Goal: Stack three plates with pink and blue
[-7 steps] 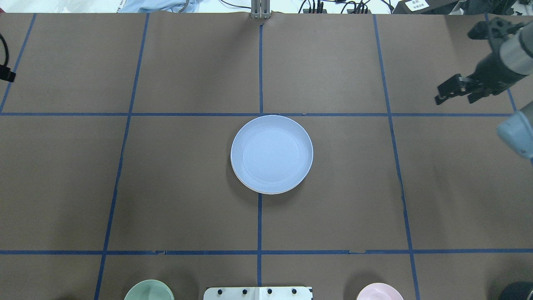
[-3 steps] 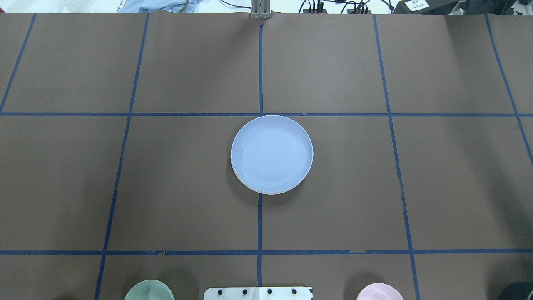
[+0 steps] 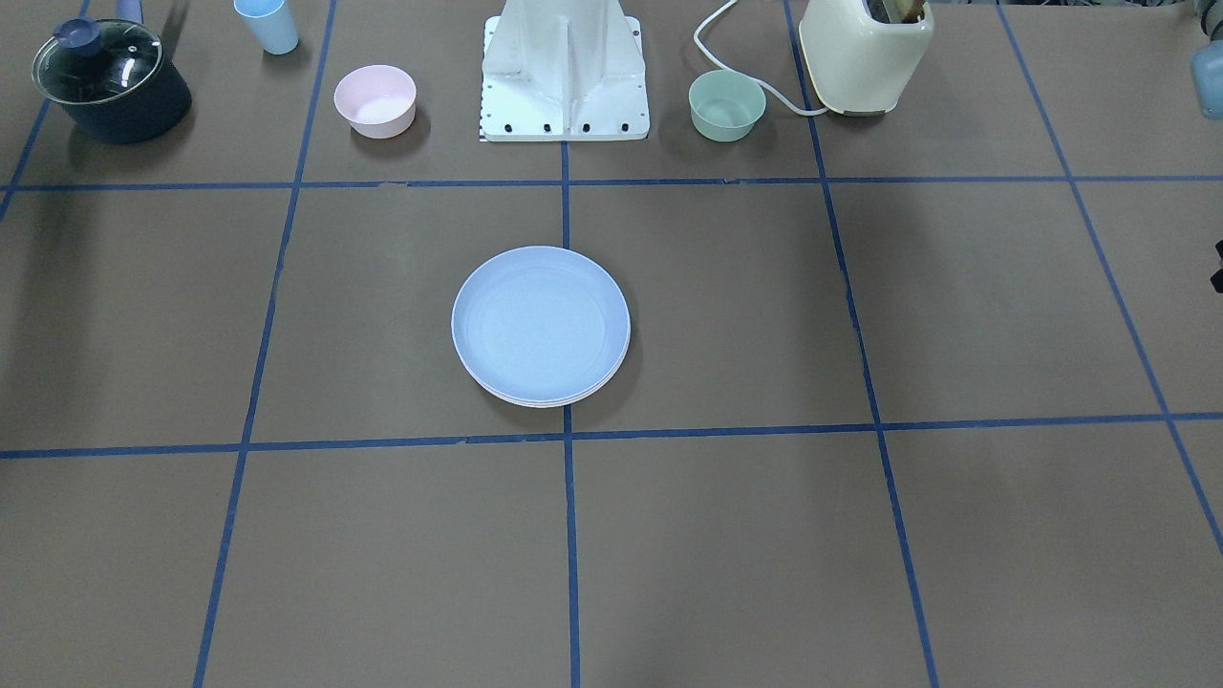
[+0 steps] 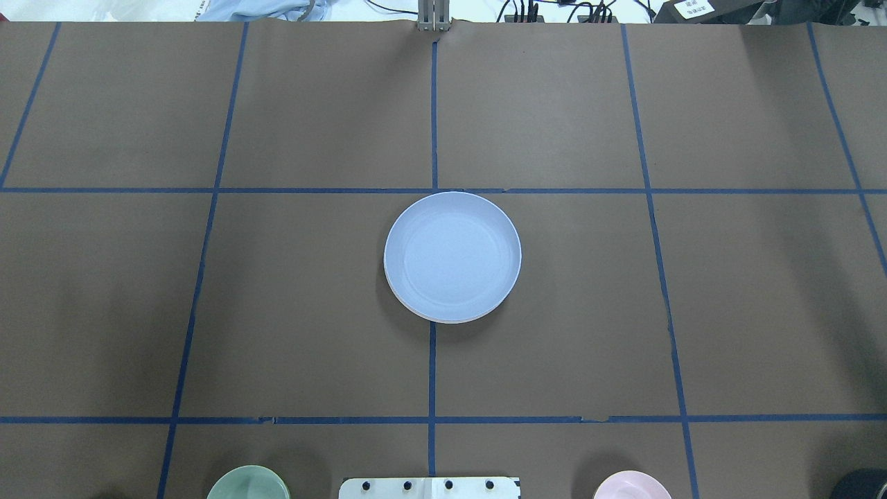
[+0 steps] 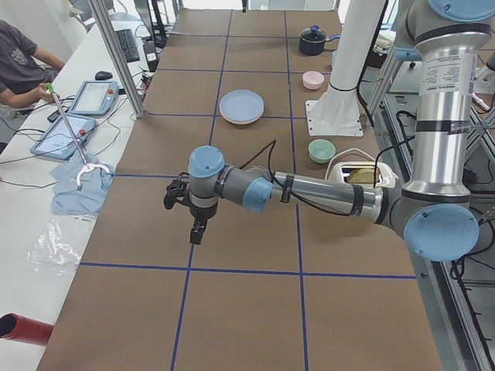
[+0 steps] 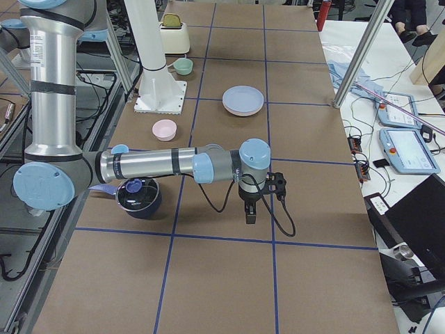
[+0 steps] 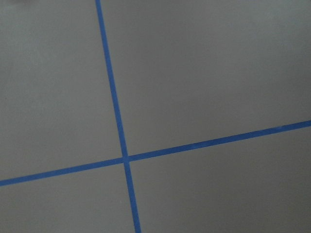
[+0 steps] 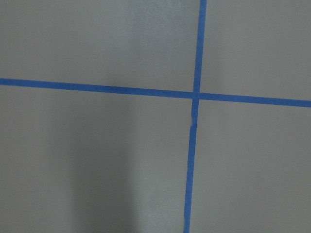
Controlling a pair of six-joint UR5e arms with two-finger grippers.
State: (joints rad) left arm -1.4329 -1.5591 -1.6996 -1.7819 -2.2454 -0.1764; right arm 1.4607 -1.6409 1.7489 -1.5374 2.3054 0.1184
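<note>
The light blue plate [image 4: 452,256] lies on top of a stack at the table's centre, also seen in the front view [image 3: 541,325]. Only thin pale rims of the plates under it [image 3: 552,402] show; their colours are hard to tell. Both grippers are outside the overhead view. My left gripper [image 5: 196,234] hangs over bare table far from the stack, towards the table's left end. My right gripper [image 6: 249,216] hangs over bare table towards the right end. Both are open. Both wrist views show only brown table and blue tape.
Along the robot's side stand a pink bowl [image 3: 375,99], a green bowl [image 3: 726,105], a light blue cup [image 3: 267,24], a lidded dark pot [image 3: 110,79], a cream toaster [image 3: 865,53] and the white robot base [image 3: 566,67]. Operators sit across the table.
The right gripper, at the overhead view's right edge a second ago, has drawn out of that view. The dark part at its left edge is gone too. The plate stack has not moved.
</note>
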